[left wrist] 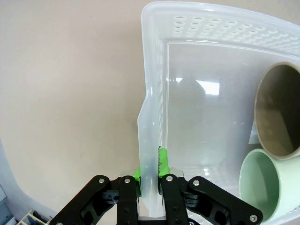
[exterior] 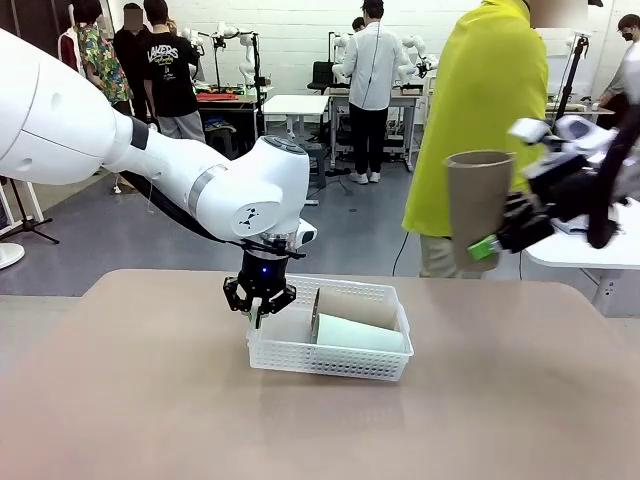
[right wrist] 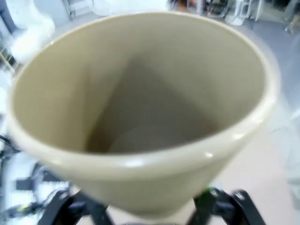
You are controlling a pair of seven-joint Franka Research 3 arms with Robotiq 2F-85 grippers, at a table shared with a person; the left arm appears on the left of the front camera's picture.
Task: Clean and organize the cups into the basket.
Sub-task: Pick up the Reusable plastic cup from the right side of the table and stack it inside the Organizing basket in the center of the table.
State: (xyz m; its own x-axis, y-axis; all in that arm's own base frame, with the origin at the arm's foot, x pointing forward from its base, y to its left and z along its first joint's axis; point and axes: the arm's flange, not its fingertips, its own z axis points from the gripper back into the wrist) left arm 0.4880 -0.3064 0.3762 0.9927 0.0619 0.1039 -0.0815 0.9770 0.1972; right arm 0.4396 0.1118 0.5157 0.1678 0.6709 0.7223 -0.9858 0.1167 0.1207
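The white lattice basket sits mid-table. A brown cup and a mint green cup lie on their sides inside it. My left gripper points down and is shut on the basket's left wall. In the left wrist view the gripper's green pads pinch that wall of the basket, with the brown cup's and mint cup's mouths facing the camera. My right gripper holds another brown cup upright in the air at the right. In the right wrist view that cup's open mouth looms above the right gripper.
A person in a yellow shirt stands at the table's far side, right behind the raised cup. The tan tabletop spreads wide in front of and left of the basket. Other people and tables stand farther back.
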